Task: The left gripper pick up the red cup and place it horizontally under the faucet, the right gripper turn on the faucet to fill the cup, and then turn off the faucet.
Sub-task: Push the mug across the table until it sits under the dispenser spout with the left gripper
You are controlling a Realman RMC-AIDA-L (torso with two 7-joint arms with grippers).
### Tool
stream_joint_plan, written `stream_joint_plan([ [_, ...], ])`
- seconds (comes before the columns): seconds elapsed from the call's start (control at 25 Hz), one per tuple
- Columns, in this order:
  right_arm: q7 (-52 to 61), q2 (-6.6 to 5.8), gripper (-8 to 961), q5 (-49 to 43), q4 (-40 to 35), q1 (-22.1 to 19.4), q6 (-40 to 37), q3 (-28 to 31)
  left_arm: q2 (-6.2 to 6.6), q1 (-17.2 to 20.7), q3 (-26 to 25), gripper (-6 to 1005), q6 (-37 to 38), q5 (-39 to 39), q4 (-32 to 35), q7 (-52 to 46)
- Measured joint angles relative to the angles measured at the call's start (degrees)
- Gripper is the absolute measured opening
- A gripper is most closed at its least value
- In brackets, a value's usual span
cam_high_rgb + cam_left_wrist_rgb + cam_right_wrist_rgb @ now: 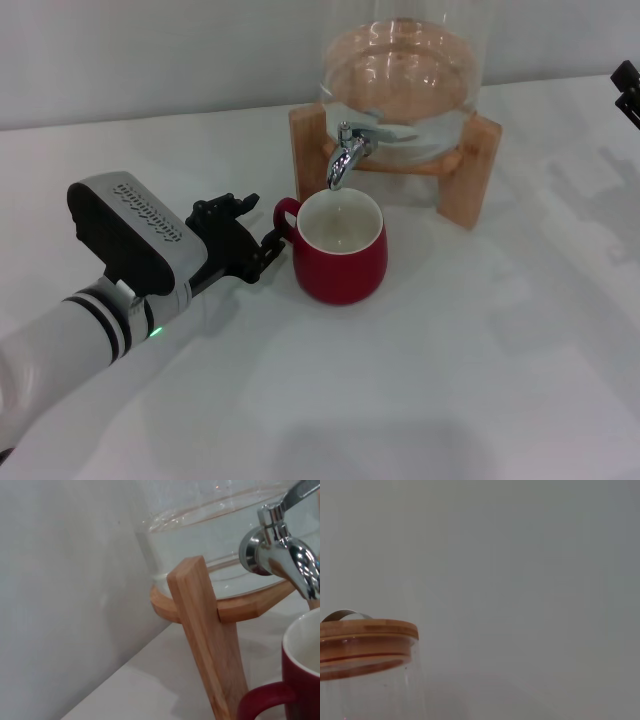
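So the glossy dark-red ceramic cup with the white inside is sitting upright on the white worktop, toward the back edge and roughly in the middle, right under the small chrome faucet's downturned spout, which pokes out of a clear glass water jar on a wooden stand. The left gripper, the black claw on the white striped arm, is right at the cup's little loop handle on the side facing the left edge, and honestly I can't tell from the head view if the fingers are pinching the handle or only resting beside it; it looks like contact but the claw is a dark tangle there. The right gripper is barely peeking in at the far right edge, well apart from the lever, fingers not readable. Main worry: if the left claw backs off while it's hooked on the handle, it drags or tips the cup out from under the spout, and then the water lands on the worktop. Also the spout sits near the cup's back rim, so a small nudge means a miss. And the right arm has a long reach to that tiny lever, so it could bump the stand on the way.
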Motion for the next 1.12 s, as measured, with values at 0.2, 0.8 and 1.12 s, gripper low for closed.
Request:
stream_joint_plan([
  [0.2,0.0,0.00,868,0.0,0.0,-0.2,0.0,0.0,-0.07,0.3,0.0,490,0.0,0.0,0.0,0.0],
  [0.8,0.0,0.00,868,0.0,0.1,-0.2,-0.2,0.0,-0.01,2.3,-0.5,490,-0.1,-0.6,1.5,1.7],
  [1.12,0.0,0.00,868,0.0,0.2,-0.3,-0.3,-0.1,0.09,3.1,-1.2,490,0.0,-0.8,1.6,1.8],
])
